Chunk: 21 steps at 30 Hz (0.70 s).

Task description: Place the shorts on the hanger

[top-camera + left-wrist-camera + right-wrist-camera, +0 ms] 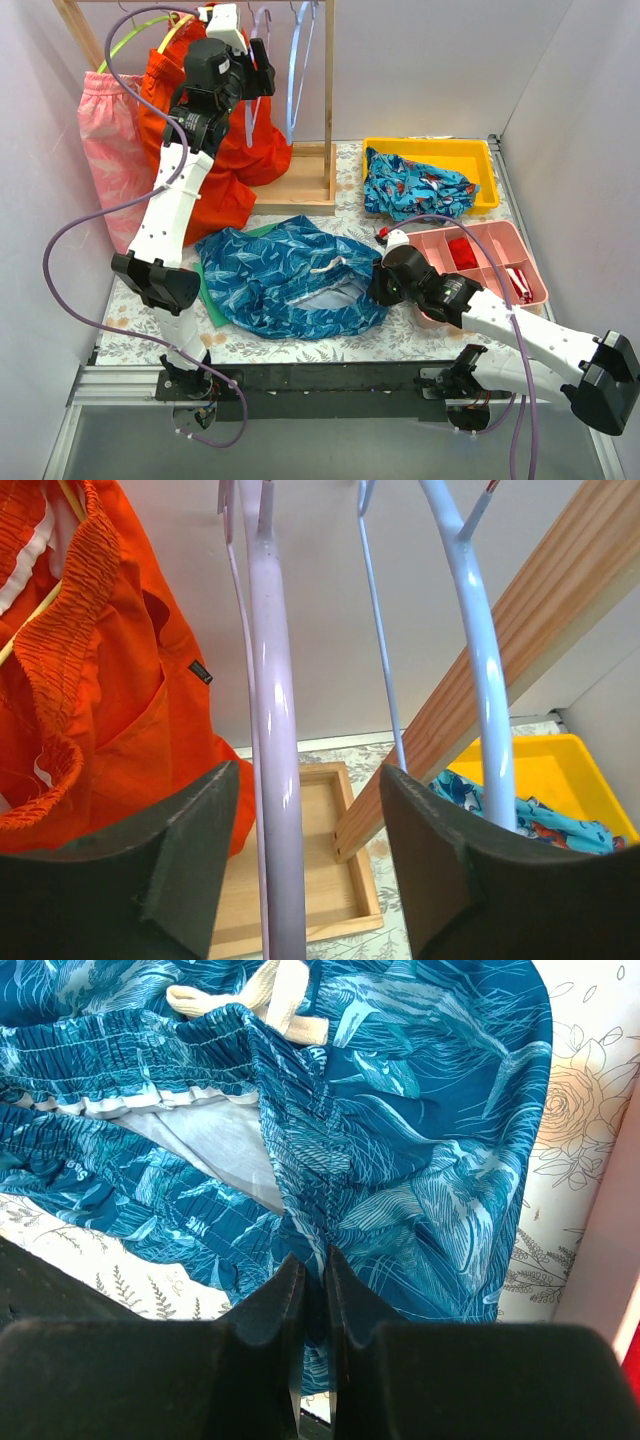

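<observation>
One garment (415,190) in bin (432,148); left fingers (150,880) released astride hanger (272,730); right fingers (250,1345) clench shorts (400,1160).

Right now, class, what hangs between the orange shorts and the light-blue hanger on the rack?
The lavender hanger, clearest in the left wrist view: orange shorts on its left, light-blue hanger on its right, the open left gripper straddling it.

Teal leaf-print shorts (270,275), pale lavender hanger (272,730)

The floral table (292,347) carries shorts (285,275)
</observation>
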{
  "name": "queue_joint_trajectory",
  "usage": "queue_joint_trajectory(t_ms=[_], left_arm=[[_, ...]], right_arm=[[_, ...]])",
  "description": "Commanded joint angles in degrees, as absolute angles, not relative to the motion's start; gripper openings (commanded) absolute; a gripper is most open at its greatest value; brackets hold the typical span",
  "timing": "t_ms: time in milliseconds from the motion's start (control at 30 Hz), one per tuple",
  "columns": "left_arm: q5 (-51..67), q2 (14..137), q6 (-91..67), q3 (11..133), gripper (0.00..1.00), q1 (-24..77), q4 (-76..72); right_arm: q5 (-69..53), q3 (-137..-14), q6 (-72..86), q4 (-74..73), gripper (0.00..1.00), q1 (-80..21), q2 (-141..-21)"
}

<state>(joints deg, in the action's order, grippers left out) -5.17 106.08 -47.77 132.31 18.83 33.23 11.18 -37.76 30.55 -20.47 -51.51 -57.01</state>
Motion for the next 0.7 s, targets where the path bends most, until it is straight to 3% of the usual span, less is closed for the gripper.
queue_joint_trajectory(t_ms=[0, 100, 367, 467, 667], left_arm=[[-4.66, 102.48, -46.49, 129.47, 0.53, 18.46, 31.11], [-5.71, 101.87, -46.41, 128.15, 0.46, 18.46, 30.59], [-6.68, 101.25, -44.74, 129.99, 0.08, 18.54, 29.88], [-6.77, 100.9, -44.47, 130.96, 0.0, 18.54, 29.62], [-8.52, 98.27, -43.6, 130.43, 0.0, 18.46, 26.72]], right_arm=[[10.2, -39.02, 30.14, -18.9, 0.15, -51.5, -55.64], [9.76, -38.59, 30.15, -18.81, 0.15, -51.5, -55.37], [9.84, -38.41, 30.15, -19.25, 0.15, -51.59, -54.84], [9.76, -38.58, 30.06, -19.25, 0.15, -51.5, -54.93], [9.76, -38.67, 29.97, -18.99, 0.15, -51.5, -55.28]])
